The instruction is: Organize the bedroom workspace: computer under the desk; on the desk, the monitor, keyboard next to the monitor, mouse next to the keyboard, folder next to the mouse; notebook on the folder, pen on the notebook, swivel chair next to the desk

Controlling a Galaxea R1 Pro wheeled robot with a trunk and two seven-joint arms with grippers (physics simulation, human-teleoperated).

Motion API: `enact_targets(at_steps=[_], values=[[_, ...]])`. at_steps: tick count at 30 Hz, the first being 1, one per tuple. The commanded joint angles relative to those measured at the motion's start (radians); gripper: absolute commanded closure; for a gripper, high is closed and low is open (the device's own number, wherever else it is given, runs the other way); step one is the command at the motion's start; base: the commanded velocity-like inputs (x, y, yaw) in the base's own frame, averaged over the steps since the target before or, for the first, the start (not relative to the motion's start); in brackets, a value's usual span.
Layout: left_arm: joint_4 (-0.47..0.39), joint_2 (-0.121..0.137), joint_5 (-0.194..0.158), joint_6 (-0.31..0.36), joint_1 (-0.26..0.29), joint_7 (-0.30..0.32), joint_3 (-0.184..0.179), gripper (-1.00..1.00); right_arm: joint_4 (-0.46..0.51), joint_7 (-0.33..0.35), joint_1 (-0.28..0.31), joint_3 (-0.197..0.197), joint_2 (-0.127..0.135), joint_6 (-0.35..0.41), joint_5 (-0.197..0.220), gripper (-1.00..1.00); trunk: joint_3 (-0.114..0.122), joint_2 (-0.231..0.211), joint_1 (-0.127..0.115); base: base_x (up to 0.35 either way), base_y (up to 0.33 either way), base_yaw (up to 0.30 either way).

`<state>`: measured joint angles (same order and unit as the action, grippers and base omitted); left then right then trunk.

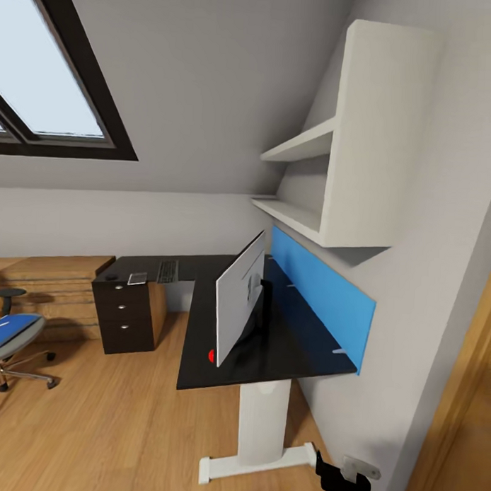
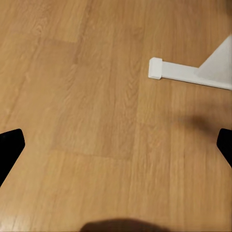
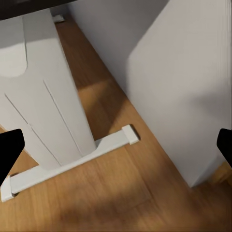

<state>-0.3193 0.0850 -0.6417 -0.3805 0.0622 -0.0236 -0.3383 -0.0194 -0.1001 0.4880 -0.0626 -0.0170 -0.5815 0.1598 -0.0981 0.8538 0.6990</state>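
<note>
One monitor (image 1: 238, 302) on desk (image 1: 200, 329)

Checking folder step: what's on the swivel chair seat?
The blue folder lies on the swivel chair seat in the head view. The picture's edge crops the chair, so anything further along the seat can't be seen.

left gripper (image 2: 116, 145): two black fingertips (image 2: 8, 150), flat matte slabs with slanted, pointed ends, no markings visible. a dark rounded blur sits between them, a shadow on the floor, detail unclear.
right gripper (image 3: 116, 147): same black fingertips (image 3: 9, 150), blunt angled ends.
head view: a black blocky arm part (image 1: 340, 479) with a small grey plate on it; shape too dark to read.
</note>
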Motion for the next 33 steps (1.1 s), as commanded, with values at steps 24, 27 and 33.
enact_targets(at_steps=[24,27,33], values=[[0.000,0.001,-0.012,-0.005,0.001,-0.002,-0.008,-1.00,-0.002,0.000,0.001,-0.006,-0.001,-0.007,-0.002,-1.00,0.045,-0.160,-0.088,0.000,0.000,-0.109],[-0.001,0.001,-0.012,-0.005,0.001,-0.002,-0.008,-1.00,-0.002,0.000,0.001,-0.006,-0.001,-0.007,-0.002,-1.00,0.045,-0.160,-0.088,0.000,0.000,-0.010],[-0.001,0.001,-0.010,-0.016,0.001,-0.001,-0.010,-1.00,-0.002,0.000,0.001,-0.006,0.000,-0.007,-0.002,-1.00,0.044,-0.160,-0.088,0.000,0.000,-0.004]])
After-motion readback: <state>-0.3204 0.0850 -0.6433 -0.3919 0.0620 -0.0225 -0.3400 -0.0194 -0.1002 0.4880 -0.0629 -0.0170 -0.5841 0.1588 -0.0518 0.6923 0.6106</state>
